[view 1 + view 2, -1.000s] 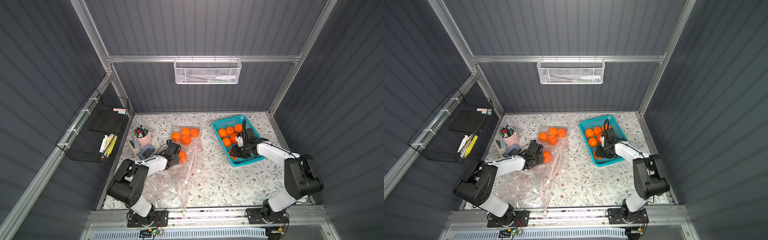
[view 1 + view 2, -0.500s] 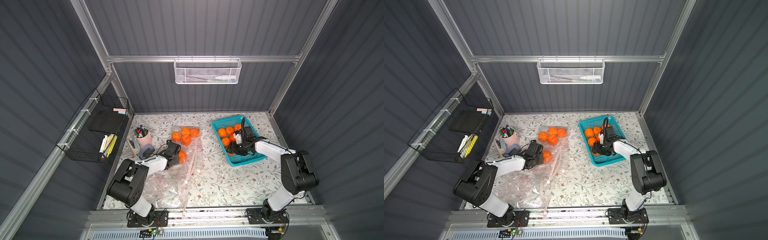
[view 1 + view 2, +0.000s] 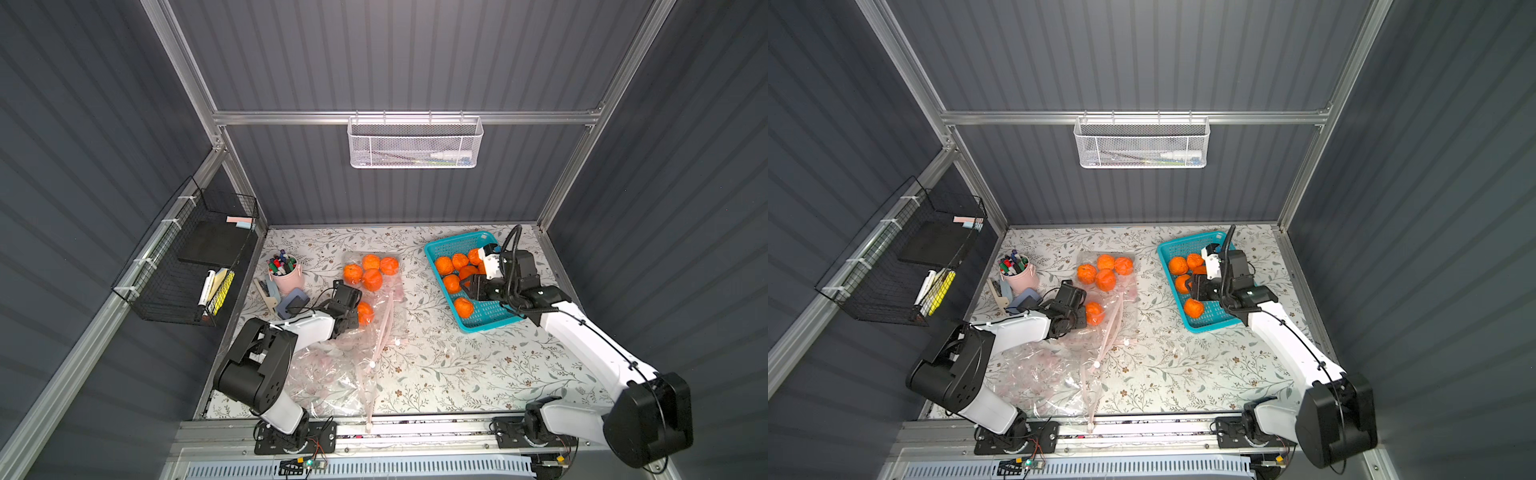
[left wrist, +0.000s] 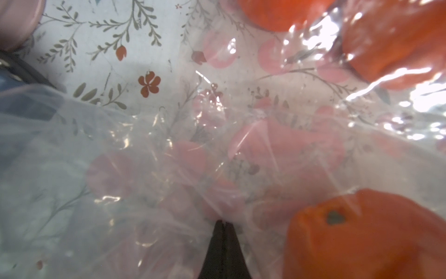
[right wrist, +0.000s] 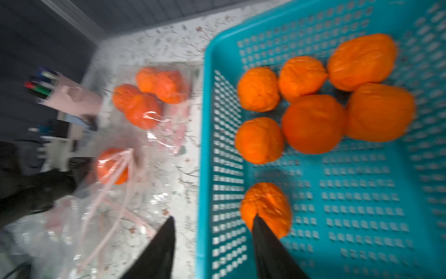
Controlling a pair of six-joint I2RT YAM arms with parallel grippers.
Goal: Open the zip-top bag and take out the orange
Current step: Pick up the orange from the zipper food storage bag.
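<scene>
A clear zip-top bag (image 3: 392, 301) with pink spots lies mid-table in both top views, and one orange (image 3: 365, 312) (image 3: 1094, 313) sits inside it. My left gripper (image 3: 356, 323) (image 4: 223, 221) is shut on the bag's film, right beside that orange (image 4: 362, 236). A cluster of oranges (image 3: 370, 270) sits in a bag at the far end. My right gripper (image 3: 469, 287) (image 5: 214, 217) hangs open and empty over the left wall of the teal basket (image 3: 490, 319) (image 5: 205, 145). One orange (image 3: 462, 306) (image 5: 268, 205) lies loose in the basket just under one finger. Several more oranges (image 5: 311, 123) crowd its far part.
A crumpled clear bag (image 3: 328, 374) spreads towards the front edge by the left arm's base. A pink pen cup (image 3: 286, 274) and a blue stapler (image 3: 293, 300) stand at the left. A black wire rack (image 3: 195, 266) and a white mesh basket (image 3: 413, 143) hang on the walls.
The right gripper has lifted over the basket, and its arm has drawn back. The left arm and the bag have not moved.
</scene>
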